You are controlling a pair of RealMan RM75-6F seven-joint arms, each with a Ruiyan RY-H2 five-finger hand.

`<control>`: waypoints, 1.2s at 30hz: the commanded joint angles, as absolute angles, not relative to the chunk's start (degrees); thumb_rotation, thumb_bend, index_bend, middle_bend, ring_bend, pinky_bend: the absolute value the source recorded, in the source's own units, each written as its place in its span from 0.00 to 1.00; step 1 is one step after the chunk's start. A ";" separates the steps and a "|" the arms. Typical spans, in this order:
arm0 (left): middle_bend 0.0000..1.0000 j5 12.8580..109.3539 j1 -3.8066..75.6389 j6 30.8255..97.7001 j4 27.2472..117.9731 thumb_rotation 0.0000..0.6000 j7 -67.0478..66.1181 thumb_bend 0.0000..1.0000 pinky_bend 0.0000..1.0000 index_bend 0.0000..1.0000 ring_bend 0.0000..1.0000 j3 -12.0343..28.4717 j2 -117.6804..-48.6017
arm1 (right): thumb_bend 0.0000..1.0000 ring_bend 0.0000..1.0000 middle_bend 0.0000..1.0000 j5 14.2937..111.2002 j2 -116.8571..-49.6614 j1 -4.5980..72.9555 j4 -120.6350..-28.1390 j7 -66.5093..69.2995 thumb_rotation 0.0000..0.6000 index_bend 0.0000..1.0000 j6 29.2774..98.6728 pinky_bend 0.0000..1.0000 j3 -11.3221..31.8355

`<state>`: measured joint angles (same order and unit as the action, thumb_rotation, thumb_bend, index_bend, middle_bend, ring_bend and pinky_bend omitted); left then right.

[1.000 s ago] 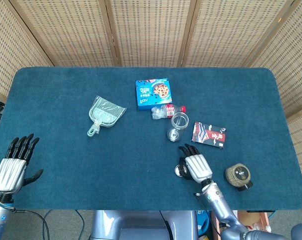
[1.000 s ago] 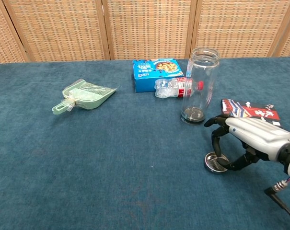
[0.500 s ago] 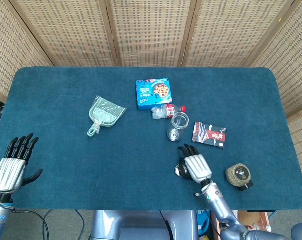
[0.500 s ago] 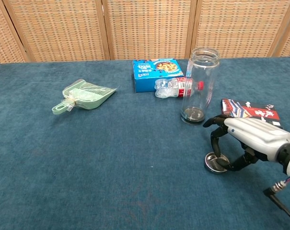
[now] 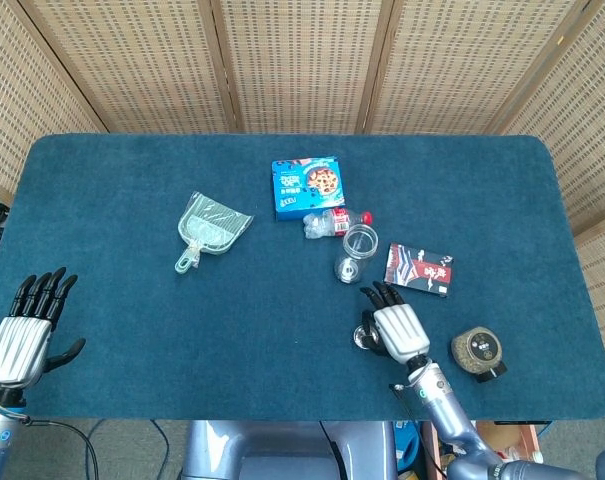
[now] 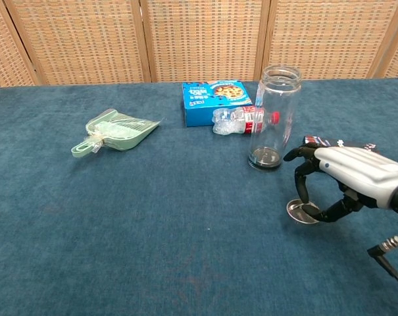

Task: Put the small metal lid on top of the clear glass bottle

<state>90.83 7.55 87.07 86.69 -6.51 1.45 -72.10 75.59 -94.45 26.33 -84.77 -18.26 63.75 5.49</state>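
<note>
The clear glass bottle (image 5: 357, 250) (image 6: 272, 118) stands upright and open-topped near the table's middle right. The small metal lid (image 5: 365, 338) (image 6: 302, 210) is in front of it, pinched between the thumb and fingers of my right hand (image 5: 397, 332) (image 6: 347, 179), and sits just above the blue cloth. The hand arches over the lid, a short way in front and to the right of the bottle. My left hand (image 5: 22, 330) rests at the table's near left corner with its fingers apart and nothing in it; the chest view does not show it.
A blue cookie box (image 5: 307, 186) (image 6: 215, 100) and a crushed plastic bottle (image 5: 334, 222) (image 6: 241, 120) lie just behind the glass bottle. A dark book lies to its right, a round tin (image 5: 477, 351) near my right wrist, and a green dustpan (image 5: 210, 228) (image 6: 116, 130) to the left.
My right hand has closed on the lid and carried it slightly right and up off the cloth. The left hand has stayed where it was.
</note>
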 commanded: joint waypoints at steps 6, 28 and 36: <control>0.00 90.81 7.38 87.46 86.86 1.00 -6.25 0.24 0.00 0.00 0.00 1.53 -71.89 | 0.54 0.00 0.21 75.93 -90.09 25.67 -89.49 -21.54 1.00 0.66 66.12 0.15 5.95; 0.00 91.38 6.93 88.59 87.52 1.00 -6.08 0.24 0.00 0.00 0.00 1.55 -71.39 | 0.54 0.00 0.21 73.29 -75.19 25.72 -104.67 -29.19 1.00 0.66 69.78 0.15 10.16; 0.00 91.11 6.85 88.73 87.32 1.00 -5.79 0.24 0.00 0.00 0.00 1.78 -71.31 | 0.54 0.00 0.21 69.47 -71.33 28.07 -108.10 -32.34 1.00 0.66 68.92 0.15 13.72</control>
<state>91.11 6.85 88.72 87.33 -5.80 1.77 -71.31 70.24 -71.98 27.52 -107.48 -31.70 69.18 13.07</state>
